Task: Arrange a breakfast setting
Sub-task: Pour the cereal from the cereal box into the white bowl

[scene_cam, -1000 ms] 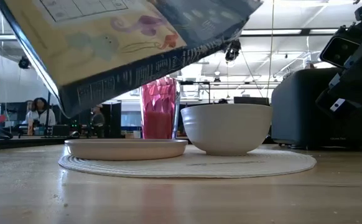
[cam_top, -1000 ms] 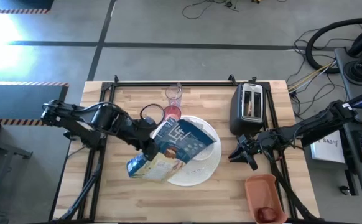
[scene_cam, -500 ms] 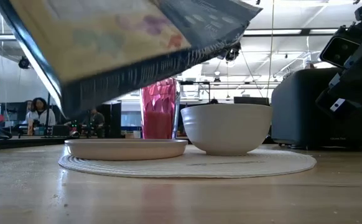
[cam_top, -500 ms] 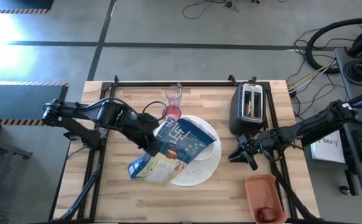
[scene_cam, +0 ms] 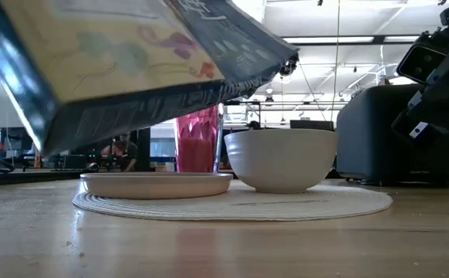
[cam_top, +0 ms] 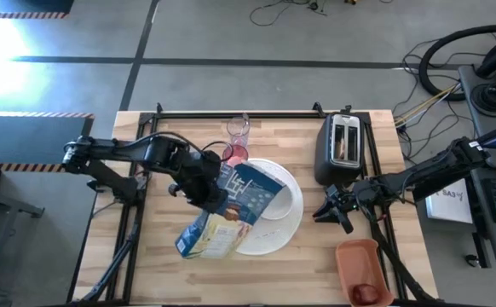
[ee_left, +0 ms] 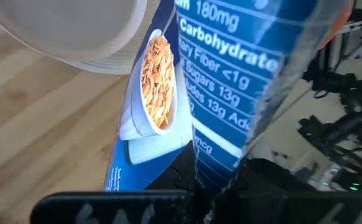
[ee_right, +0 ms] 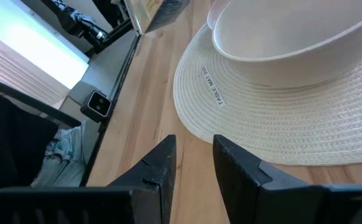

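high view: the left gripper (cam_top: 204,189) is clamped on a cereal box (cam_top: 231,209) that lies tilted over the big round placemat (cam_top: 292,217), its long axis running diagonally from the mat to the near-left.

low view: the box (scene_cam: 132,62) hangs above the small plate (scene_cam: 156,184); the bowl (scene_cam: 281,159) stands just beside, toward the toaster (scene_cam: 394,135).

right wrist view: the right gripper (ee_right: 193,163) waits slightly parted, holding nothing, near the mat edge (ee_right: 231,124).

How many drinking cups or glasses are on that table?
2. A clear glass stands at the table's far edge, and a pink tumbler sits just in front of it, beside the cereal box. The tilted box could be hiding something beneath it.
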You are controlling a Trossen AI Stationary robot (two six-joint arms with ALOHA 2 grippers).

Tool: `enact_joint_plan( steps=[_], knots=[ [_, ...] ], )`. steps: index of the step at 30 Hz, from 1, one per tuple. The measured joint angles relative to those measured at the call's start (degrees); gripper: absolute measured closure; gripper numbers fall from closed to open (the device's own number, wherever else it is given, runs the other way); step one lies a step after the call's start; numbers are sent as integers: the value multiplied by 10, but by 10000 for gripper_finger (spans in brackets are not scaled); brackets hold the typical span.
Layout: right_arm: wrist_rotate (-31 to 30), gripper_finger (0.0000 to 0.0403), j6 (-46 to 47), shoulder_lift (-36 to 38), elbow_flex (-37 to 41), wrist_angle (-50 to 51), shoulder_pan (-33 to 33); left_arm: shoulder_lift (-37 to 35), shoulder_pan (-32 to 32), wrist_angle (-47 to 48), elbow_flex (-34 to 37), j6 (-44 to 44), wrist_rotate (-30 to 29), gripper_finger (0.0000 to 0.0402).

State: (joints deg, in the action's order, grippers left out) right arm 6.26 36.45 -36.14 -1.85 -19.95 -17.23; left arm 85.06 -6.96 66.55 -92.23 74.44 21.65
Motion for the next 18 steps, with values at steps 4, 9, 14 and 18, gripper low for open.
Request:
enact_joint_plan(
  steps=[4,9,14,18],
  knots=[
    [0,307,0,0,0,0,0,0,22,-2,0,26,48,401],
    [0,307,0,0,0,0,0,0,47,-16,0,56,116,401],
    [0,307,0,0,0,0,0,0,61,-34,0,68,169,401],
    [0,307,0,0,0,0,0,0,74,-38,0,94,210,401]
  ],
)
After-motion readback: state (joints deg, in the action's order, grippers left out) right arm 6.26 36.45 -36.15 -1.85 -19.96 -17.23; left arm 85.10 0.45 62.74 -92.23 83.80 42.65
